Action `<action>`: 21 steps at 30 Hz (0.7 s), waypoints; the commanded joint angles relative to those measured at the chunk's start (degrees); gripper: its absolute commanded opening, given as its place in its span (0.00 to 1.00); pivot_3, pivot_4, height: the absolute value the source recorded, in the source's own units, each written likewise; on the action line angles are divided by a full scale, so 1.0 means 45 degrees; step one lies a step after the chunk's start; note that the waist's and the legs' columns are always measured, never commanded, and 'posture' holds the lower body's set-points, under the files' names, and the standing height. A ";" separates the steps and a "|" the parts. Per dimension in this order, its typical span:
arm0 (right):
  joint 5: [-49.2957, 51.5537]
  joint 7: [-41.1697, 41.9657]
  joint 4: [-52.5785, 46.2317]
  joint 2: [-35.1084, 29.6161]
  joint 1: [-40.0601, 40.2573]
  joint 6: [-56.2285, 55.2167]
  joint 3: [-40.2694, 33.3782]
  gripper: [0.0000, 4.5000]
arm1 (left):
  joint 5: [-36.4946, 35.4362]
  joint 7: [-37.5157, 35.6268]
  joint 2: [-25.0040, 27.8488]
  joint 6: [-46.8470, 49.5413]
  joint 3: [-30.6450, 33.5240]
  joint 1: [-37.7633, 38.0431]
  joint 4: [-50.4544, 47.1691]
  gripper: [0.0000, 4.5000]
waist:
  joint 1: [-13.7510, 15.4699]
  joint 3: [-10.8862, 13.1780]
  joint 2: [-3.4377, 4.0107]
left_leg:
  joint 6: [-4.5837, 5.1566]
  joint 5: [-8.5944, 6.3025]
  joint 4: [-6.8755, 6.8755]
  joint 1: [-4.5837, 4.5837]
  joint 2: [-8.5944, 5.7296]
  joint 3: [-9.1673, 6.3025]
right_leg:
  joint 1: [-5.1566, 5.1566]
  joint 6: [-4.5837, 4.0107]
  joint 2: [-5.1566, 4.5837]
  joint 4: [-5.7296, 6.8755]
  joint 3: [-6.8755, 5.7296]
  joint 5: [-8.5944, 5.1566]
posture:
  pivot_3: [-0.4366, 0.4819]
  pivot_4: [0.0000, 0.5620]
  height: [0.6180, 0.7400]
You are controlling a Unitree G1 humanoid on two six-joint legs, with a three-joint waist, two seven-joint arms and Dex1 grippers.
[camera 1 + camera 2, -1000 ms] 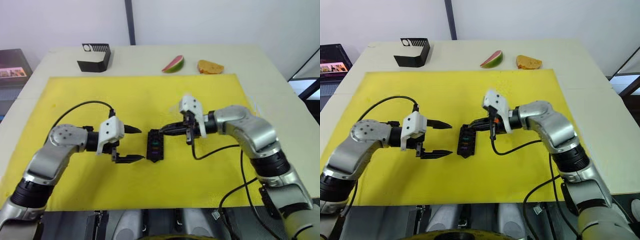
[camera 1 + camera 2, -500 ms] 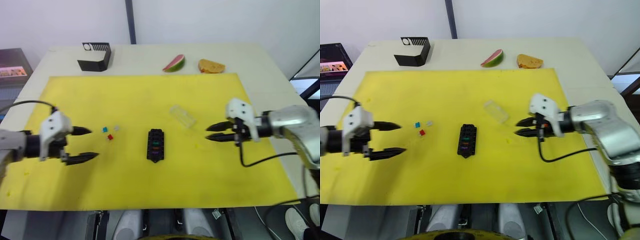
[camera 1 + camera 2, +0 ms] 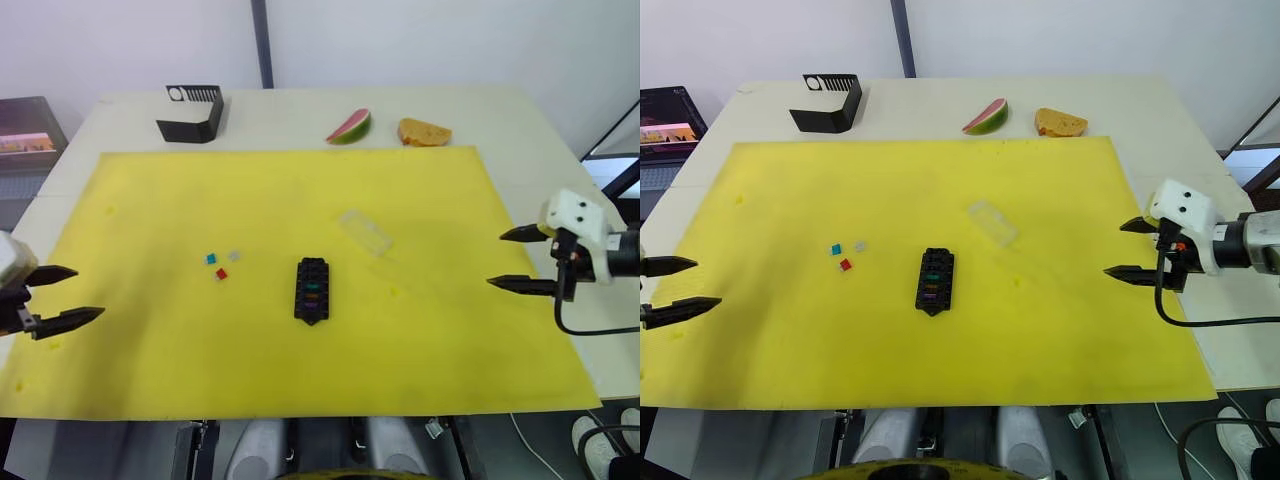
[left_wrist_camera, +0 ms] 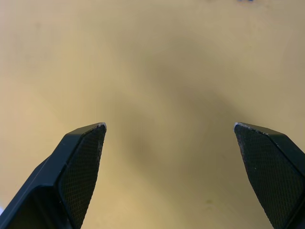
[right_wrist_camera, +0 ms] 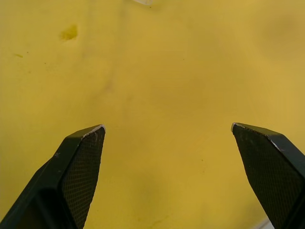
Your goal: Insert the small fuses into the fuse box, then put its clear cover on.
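1. Fingers spread wide and empty: left gripper (image 3: 62, 295) and right gripper (image 3: 517, 259) have retreated to the yellow mat's (image 3: 420, 340) opposite edges.
2. The small black oblong plastic fuse box (image 3: 311, 290) sits mid-mat, partly filled; three tiny red, teal and grey loose fuses (image 3: 221, 264) lie left of it, and the transparent rectangular clear cover (image 3: 365, 232) lies behind the box, a little to the right, so insertion looks unfinished.

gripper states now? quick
Left gripper: open, empty, over the yellow mat.
Right gripper: open, empty.

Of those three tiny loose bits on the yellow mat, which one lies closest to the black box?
The pale grey fuse. It sits nearest the fuse box, right of the teal fuse and the red fuse, which lie further left.
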 commanded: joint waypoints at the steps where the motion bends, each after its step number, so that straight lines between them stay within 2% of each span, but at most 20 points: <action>1: 0.0010 -0.0181 -0.0262 -0.0141 -0.0321 0.0076 -0.0288 1.00 | -0.0023 0.0199 -0.0032 -0.0087 0.0035 -0.0181 -0.0295 1.00 | -0.0005 0.0004 0.0008 | 0.0000 0.0000 0.0000 0.0000 0.0000 0.0000 | 0.0000 0.0000 0.0000 0.0000 0.0000 0.0000 | 0.48 0.27 1.00; 4: 0.0041 -0.0322 -0.0337 -0.0061 -0.0643 0.0230 -0.0096 1.00 | -0.0064 0.0314 -0.0129 -0.0078 -0.0101 -0.0255 -0.0372 1.00 | -0.0014 0.0012 0.0023 | 0.0000 0.0000 -0.0002 -0.0002 0.0000 0.0002 | -0.0005 0.0002 0.0000 0.0001 0.0001 0.0001 | 0.48 0.27 1.00; 8: 0.0402 -0.0500 -0.0557 0.0589 -0.1909 0.0844 0.0587 1.00 | -0.0338 0.0450 -0.0382 0.0135 -0.0838 -0.0983 -0.0666 1.00 | -0.0029 0.0013 0.0024 | -0.0004 0.0002 -0.0005 0.0001 0.0000 0.0002 | -0.0007 0.0005 0.0001 0.0006 0.0000 0.0003 | 0.48 0.27 1.00; 11: 0.0632 -0.0715 -0.0984 0.1877 -0.3716 0.1585 0.1810 1.00 | -0.0649 0.0256 -0.0517 0.0558 -0.2183 -0.2405 -0.0761 1.00 | -0.0024 0.0013 0.0024 | -0.0006 0.0003 -0.0002 0.0003 0.0000 0.0003 | -0.0006 0.0025 0.0001 0.0011 -0.0001 0.0015 | 0.48 0.27 1.00; 14: 0.1146 -0.0920 -0.1373 0.3608 -0.5451 0.2531 0.2858 1.00 | -0.0816 -0.0121 -0.0959 0.1020 -0.3583 -0.4123 0.0016 1.00 | -0.0026 0.0013 0.0025 | -0.0009 0.0005 0.0000 -0.0002 -0.0001 0.0003 | -0.0015 0.0046 0.0006 0.0020 -0.0001 0.0027 | 0.48 0.27 1.00; 17: 0.1640 -0.1114 -0.1903 0.5292 -0.6691 0.3392 0.3846 1.00 | -0.1927 -0.0537 -0.1665 0.2997 -0.4151 -0.5759 0.1155 1.00 | -0.0031 0.0014 0.0017 | -0.0013 0.0009 0.0002 -0.0021 -0.0001 0.0003 | -0.0038 0.0053 0.0016 0.0034 -0.0004 0.0031 | 0.48 0.27 1.00; 21: 0.1709 -0.1443 -0.2685 0.6788 -0.7361 0.3821 0.5011 1.00 | -0.2649 -0.1060 -0.1936 0.5087 -0.4756 -0.6837 0.2198 1.00 | -0.0031 0.0009 0.0005 | -0.0079 0.0048 0.0016 -0.0035 -0.0003 0.0003 | -0.0052 0.0056 0.0024 0.0046 -0.0010 0.0030 | 0.48 0.27 1.00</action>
